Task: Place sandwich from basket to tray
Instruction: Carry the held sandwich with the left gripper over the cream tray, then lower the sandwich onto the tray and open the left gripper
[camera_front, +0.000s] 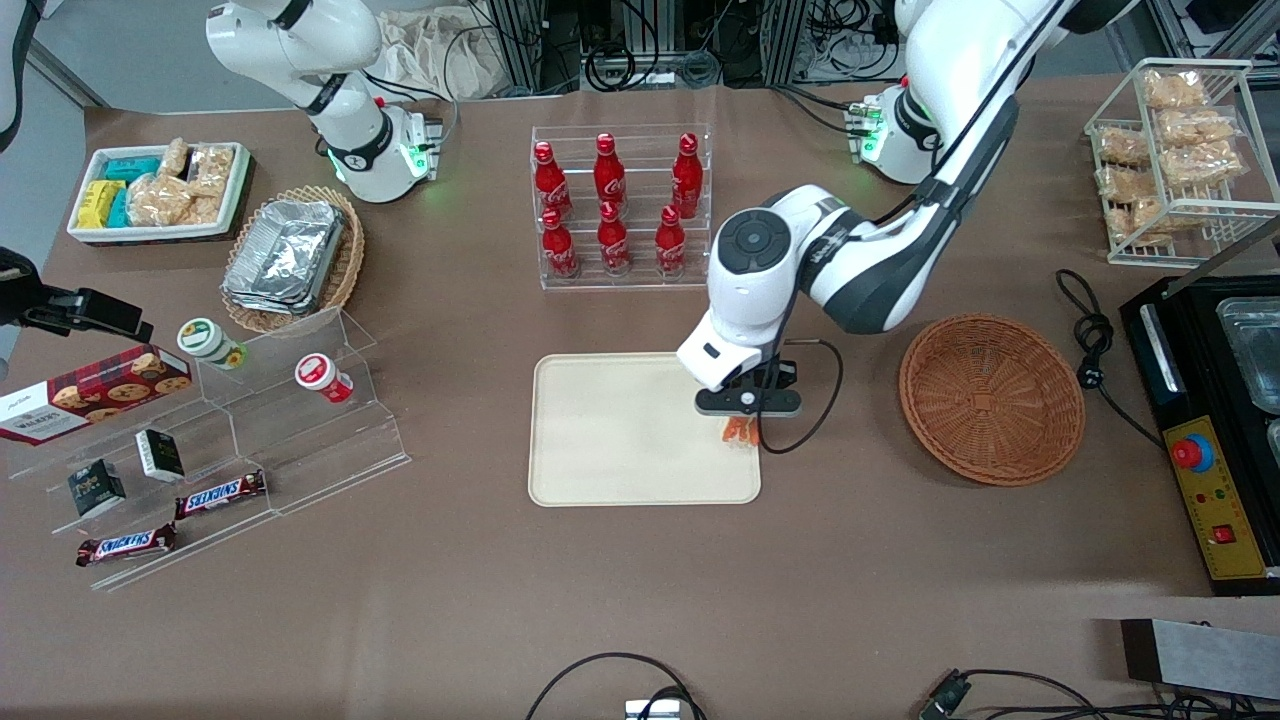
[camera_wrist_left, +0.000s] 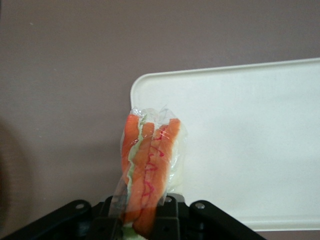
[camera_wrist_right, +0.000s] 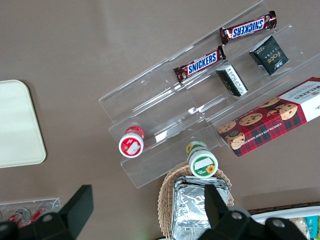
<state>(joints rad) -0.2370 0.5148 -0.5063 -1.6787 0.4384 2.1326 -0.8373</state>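
Note:
My left gripper (camera_front: 742, 418) hangs over the edge of the cream-beige tray (camera_front: 620, 440) that faces the basket, shut on the sandwich (camera_front: 739, 430). In the left wrist view the sandwich (camera_wrist_left: 149, 165) sits between the black fingers (camera_wrist_left: 169, 220), a clear-wrapped wedge with orange, red and green filling turned toward the camera. It hangs over the tray's side edge. The reddish-brown woven basket (camera_front: 990, 398) lies toward the working arm's end of the table and holds nothing.
A clear rack of red cola bottles (camera_front: 620, 210) stands farther from the camera than the tray. Clear tiered shelves (camera_front: 230, 440) with snacks stand toward the parked arm's end. A black appliance (camera_front: 1215, 420) and a cable (camera_front: 1095, 350) lie beside the basket.

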